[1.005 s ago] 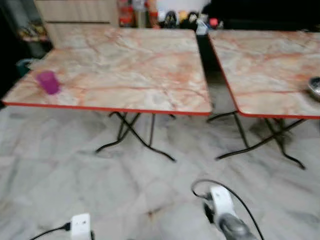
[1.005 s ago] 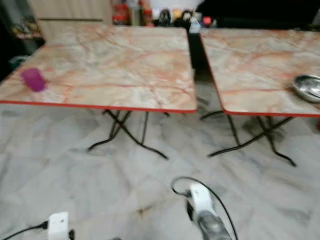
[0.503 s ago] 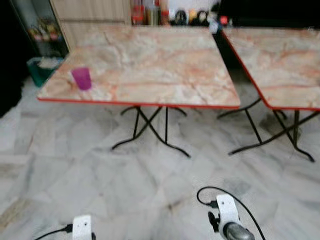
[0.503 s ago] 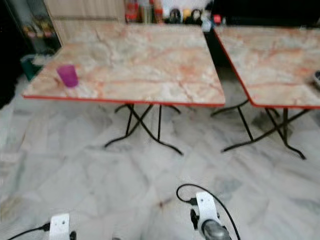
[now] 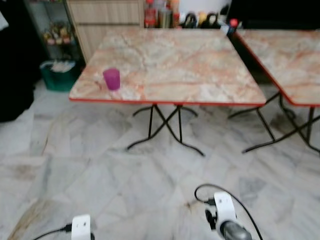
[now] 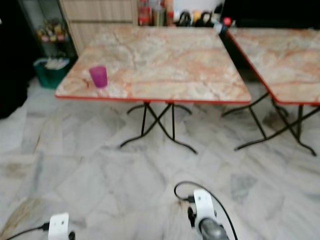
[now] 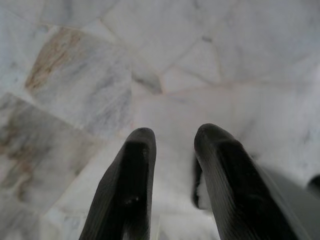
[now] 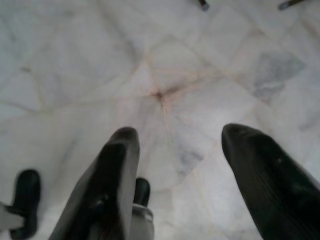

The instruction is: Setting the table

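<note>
A purple cup (image 5: 111, 79) stands upright near the front left corner of a marble-top folding table (image 5: 190, 65) with a red edge, some way ahead of me. Both arms hang low over the floor, far from the table. In its wrist view, my left gripper (image 7: 172, 136) points down at the tiles, fingers a narrow gap apart and nothing between them. My right gripper (image 8: 180, 136) also points at the floor, open wider and empty. My left wrist (image 5: 81, 227) and right wrist (image 5: 224, 220) show at the bottom of the head view.
A second marble table (image 5: 295, 60) stands to the right, with a gap between the two. A green bin (image 5: 57, 75) and shelves sit at the back left, a wooden cabinet (image 5: 105, 20) and bottles behind. Marble floor (image 5: 100, 175) lies between me and the tables.
The camera has turned left, so the tables and cup have shifted right in the picture. The right table's metal bowl has left the frame. Both arms hang as before.
</note>
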Available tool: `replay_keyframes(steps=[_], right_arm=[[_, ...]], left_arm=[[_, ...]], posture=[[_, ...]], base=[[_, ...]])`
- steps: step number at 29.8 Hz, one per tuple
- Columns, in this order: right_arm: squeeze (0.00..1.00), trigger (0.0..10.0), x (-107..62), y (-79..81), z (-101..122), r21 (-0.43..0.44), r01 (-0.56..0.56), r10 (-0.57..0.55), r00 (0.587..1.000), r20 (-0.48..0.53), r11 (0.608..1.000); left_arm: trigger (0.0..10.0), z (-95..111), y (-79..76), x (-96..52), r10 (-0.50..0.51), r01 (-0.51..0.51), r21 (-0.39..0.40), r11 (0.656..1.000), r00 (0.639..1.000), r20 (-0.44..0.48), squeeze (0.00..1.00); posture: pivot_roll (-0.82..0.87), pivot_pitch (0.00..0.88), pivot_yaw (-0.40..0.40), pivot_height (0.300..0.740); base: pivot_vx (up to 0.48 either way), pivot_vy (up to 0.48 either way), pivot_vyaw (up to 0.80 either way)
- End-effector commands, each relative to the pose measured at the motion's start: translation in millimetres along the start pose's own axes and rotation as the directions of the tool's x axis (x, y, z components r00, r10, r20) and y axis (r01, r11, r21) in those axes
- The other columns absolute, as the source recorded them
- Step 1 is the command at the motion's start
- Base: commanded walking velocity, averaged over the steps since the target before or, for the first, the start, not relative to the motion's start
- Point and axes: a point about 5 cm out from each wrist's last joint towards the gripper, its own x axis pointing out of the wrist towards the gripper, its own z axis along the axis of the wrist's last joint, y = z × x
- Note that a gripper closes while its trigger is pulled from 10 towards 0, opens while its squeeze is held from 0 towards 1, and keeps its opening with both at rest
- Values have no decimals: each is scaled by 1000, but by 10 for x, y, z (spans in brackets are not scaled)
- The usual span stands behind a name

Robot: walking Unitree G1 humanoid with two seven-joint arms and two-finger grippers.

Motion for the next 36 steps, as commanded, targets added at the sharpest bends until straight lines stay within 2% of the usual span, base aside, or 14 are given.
replay_keyframes(steps=[1,10,36], right_arm=[[0,10000,11,64,49,0,-15,15,1000,11,1000],[0,10000,10,76,40,14,-13,13,1000,12,1000],[0,10000,7,93,18,10,-17,17,1000,1,1000]], left_arm=[[10000,-105,73,-27,16,-16,17,1000,999,-33,0],[10000,-79,40,-22,2,-2,5,1000,1000,-23,0],[10000,-94,41,-27,3,-3,-5,1000,1000,-26,0]], posture=[[128,60,-34,715],[130,89,-36,715],[134,101,-37,715]], base=[[0,0,0],[54,0,0],[327,0,0]])
